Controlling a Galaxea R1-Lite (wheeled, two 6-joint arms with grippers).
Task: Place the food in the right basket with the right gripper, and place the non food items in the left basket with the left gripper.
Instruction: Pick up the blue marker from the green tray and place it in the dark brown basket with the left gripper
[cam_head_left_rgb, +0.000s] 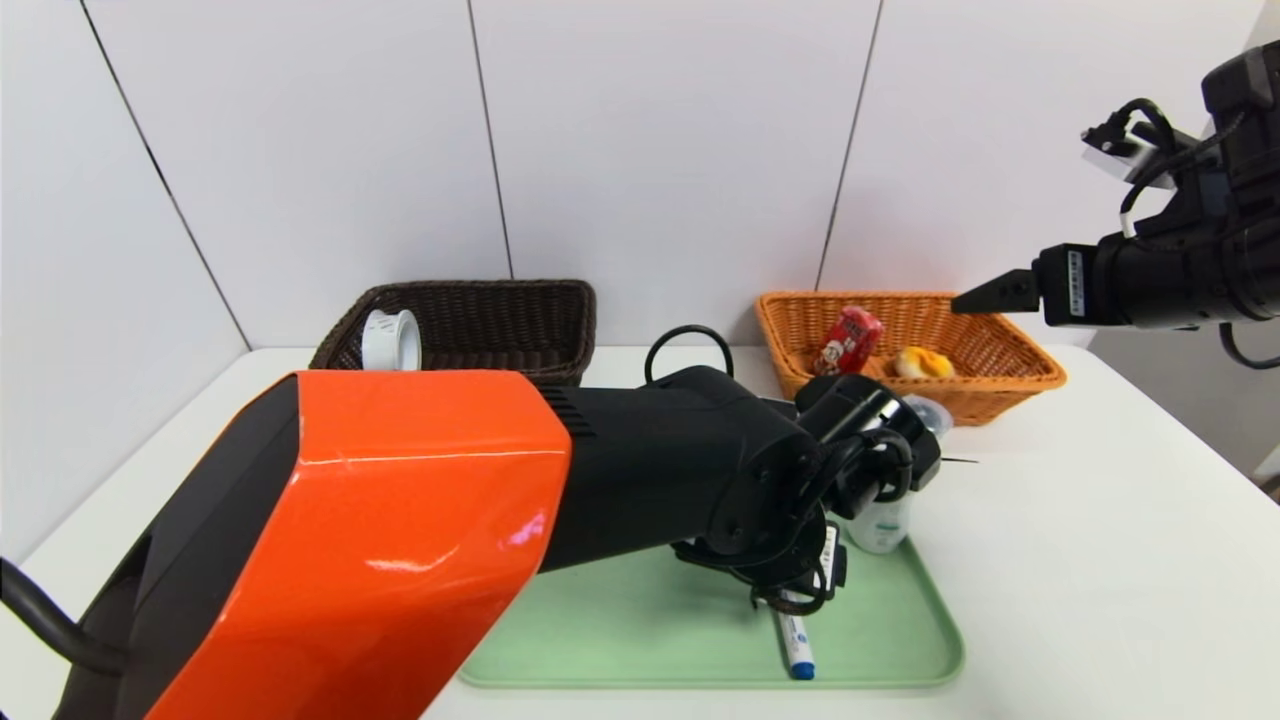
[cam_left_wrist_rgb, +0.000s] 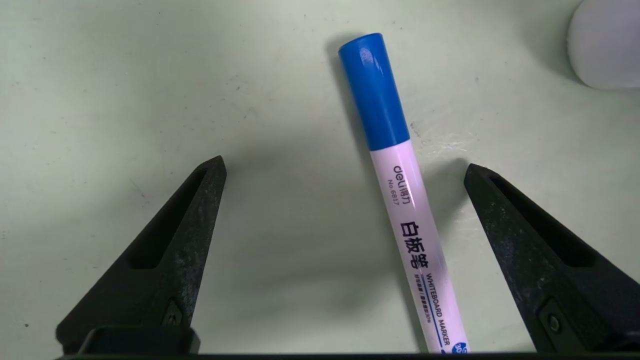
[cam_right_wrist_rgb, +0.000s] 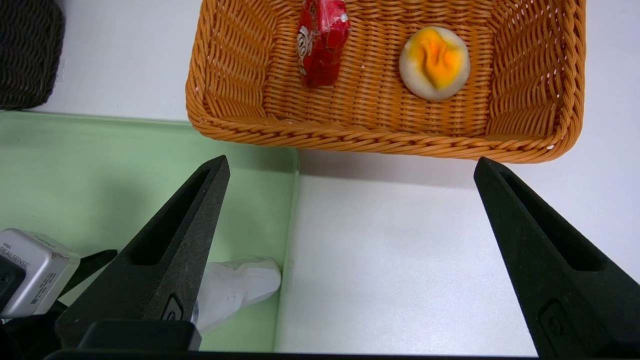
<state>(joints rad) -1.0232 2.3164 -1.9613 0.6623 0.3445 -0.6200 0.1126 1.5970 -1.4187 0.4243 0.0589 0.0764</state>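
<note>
Left gripper (cam_left_wrist_rgb: 345, 162): hovering over the green tray (cam_head_left_rgb: 640, 640), jaws standing wide apart around nothing gripped; the left wrist view is showing the marker (cam_left_wrist_rgb: 395, 200) between them.
Marker print: showing crisply in the left wrist view, partly hidden by the arm in the head view.
Right gripper (cam_right_wrist_rgb: 352, 160): hanging near the orange basket (cam_right_wrist_rgb: 380, 142), jaws wide apart.
White roll (cam_head_left_rgb: 390, 341): sitting at the dark basket (cam_head_left_rgb: 545, 375), showing only in the head view.
</note>
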